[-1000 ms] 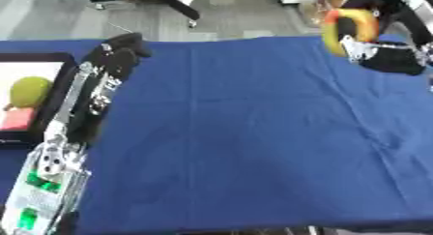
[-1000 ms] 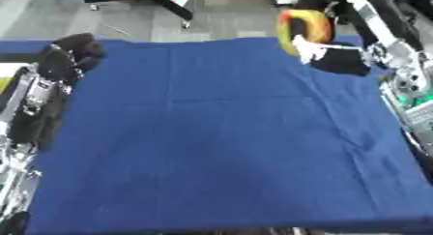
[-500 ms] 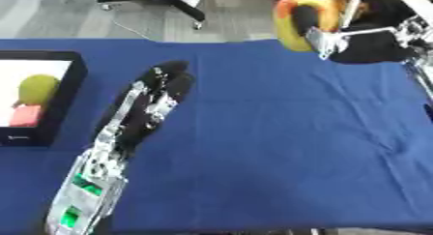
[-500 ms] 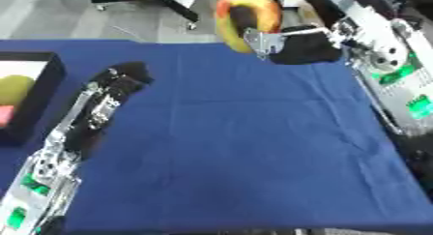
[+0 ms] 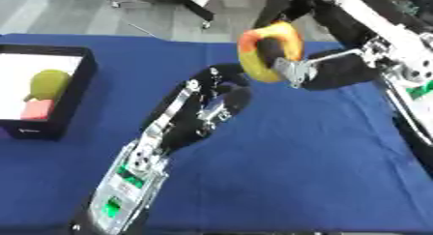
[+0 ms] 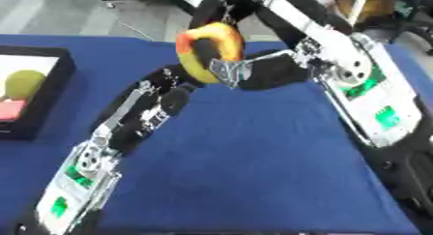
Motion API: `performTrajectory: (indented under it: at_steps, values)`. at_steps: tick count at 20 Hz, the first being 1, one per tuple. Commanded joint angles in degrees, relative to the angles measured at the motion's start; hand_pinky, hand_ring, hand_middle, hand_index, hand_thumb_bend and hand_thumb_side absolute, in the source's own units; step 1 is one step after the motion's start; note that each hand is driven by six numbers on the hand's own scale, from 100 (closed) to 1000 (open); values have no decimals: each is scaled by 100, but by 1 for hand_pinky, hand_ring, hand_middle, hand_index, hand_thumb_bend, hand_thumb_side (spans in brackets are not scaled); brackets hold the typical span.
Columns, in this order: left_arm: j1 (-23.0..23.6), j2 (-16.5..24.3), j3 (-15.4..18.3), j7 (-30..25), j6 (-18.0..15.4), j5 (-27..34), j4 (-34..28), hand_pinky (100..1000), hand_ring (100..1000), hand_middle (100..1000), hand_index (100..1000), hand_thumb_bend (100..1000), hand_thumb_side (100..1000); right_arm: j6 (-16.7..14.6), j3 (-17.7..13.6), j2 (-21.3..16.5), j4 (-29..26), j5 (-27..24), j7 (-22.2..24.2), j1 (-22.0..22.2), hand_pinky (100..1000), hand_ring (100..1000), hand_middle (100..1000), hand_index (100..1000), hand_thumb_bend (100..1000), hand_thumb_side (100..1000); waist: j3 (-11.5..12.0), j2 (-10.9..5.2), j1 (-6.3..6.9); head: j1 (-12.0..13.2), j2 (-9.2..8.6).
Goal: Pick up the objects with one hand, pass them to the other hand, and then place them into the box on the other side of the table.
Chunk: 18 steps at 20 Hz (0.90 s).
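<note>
Surface point(image 5: 321, 171): blue cloth cover. Black box point(image 5: 72, 101) sits at its left edge, white inside, holding a yellow-green and a pink object.

The worktop point(image 5: 321, 152) wears a blue cloth, soft and matt. The yellow and orange fruit point(image 5: 269, 50) looks smooth and a little shiny. The right robot hand point(image 5: 325, 69) is black with shiny silver metal. The box point(image 5: 64, 103) has matt black walls.

no readable text or labels anywhere
</note>
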Motion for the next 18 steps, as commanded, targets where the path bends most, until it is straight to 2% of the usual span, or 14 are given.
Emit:
performTrajectory:
  at_steps: [1,14,18]
  values:
    - [-117,-77,-25,76,-61,130,-72,948,937,679,850,613,697,26,38,50,-115,-31,128,-42,226,476,451,161,100,100,11,-48,4,70,-16]
    - [-150,-119,-87,70,-114,653,-96,948,930,674,847,631,703,104,163,175,-115,207,304,58,234,482,457,164,100,100,21,-8,48,123,-16]
    - [-158,-113,-93,-16,-149,801,-93,940,909,636,824,587,679,127,161,178,-113,204,268,45,238,484,458,166,100,100,12,4,64,113,-16]
